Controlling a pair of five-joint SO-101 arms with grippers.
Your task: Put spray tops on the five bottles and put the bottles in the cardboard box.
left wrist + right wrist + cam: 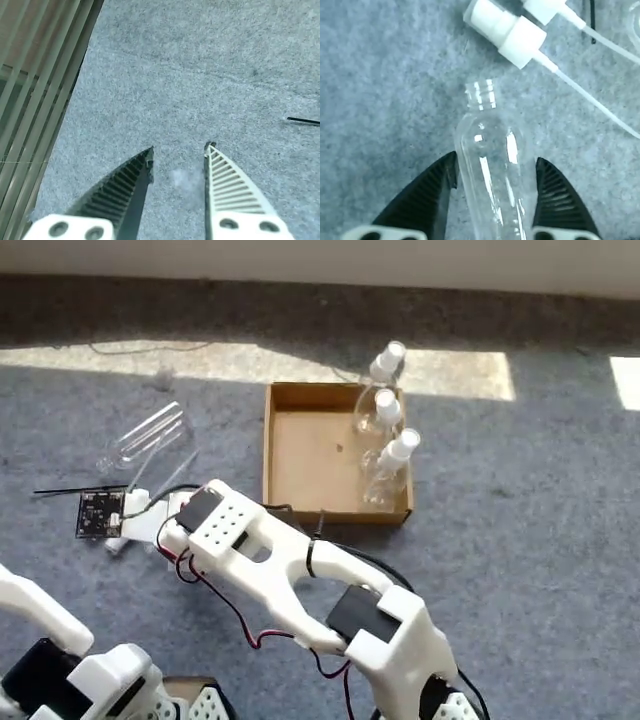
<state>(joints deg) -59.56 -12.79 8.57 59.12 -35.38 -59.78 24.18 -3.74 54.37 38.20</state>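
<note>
Bottle (490, 130) lies on its side between the fingers of the right gripper (496, 162), which is partly open around its body, one finger beside each flank. It is clear, smooth plastic, round-shouldered, with a bare threaded neck pointing away from the gripper. Just past the neck lies a white spray top (507, 32), ridged at the collar, its thin translucent dip tube trailing off across the surface. A second spray top (545, 7) lies close beside it.

From above, the right arm (290, 560), white with red and black wires, stretches across to that spot. Another bare bottle (145, 435) lies farther out on the surface. The cardboard box (300, 455), shallow, square and brown, sits well apart from it. Three capped bottles (395, 455) stand in a row along one side of the box.

The left gripper (177, 152) hangs released, one black ribbed finger and one white, set apart over bare surface. A thin black cable (302, 120) lies nearby, and wooden slats (30, 75) run along one edge.

The surface (520, 540) is grey, felt-like fabric, crossed by patches of sunlight.
</note>
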